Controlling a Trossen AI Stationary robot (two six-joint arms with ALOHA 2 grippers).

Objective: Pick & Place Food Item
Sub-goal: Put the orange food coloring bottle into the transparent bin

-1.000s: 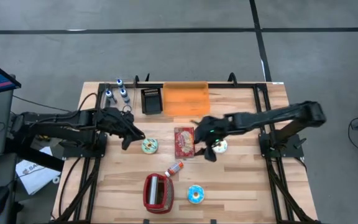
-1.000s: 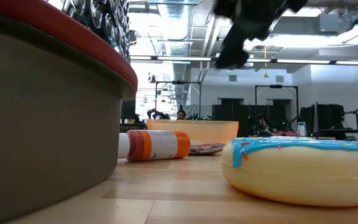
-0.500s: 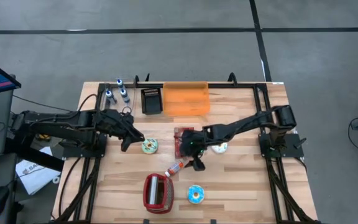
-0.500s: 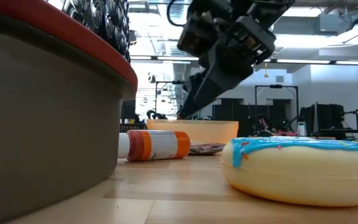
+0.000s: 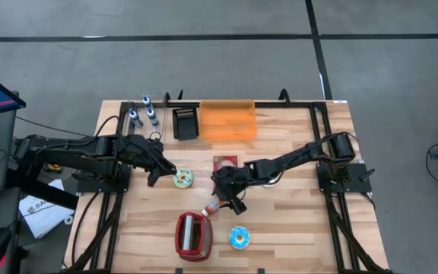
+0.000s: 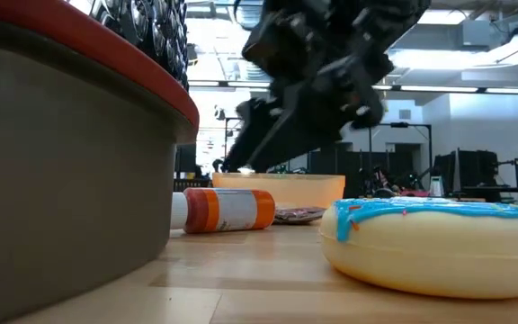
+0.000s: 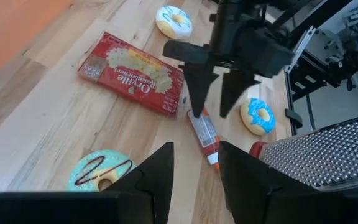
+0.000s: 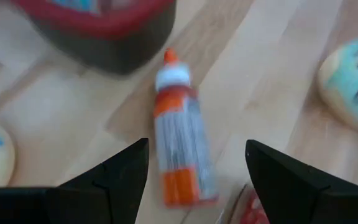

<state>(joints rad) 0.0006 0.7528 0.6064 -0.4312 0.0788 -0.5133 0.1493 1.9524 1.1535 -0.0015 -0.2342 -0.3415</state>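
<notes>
Right gripper (image 5: 230, 199) poised over the bottle (image 5: 214, 205)

Fingers spread wide, empty; the orange-labelled bottle lies just below them. Behind it, a red "Orville Redenbacher's" box (image 7: 132, 73). Left gripper (image 5: 156, 173), half-open, holds nothing.

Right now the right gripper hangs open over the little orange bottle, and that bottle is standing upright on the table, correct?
Not quite. The right gripper does hang open over the bottle, but the bottle lies on its side on the table; it is not upright. The low view shows it lying flat, and the right wrist view looks down along its length.
</notes>
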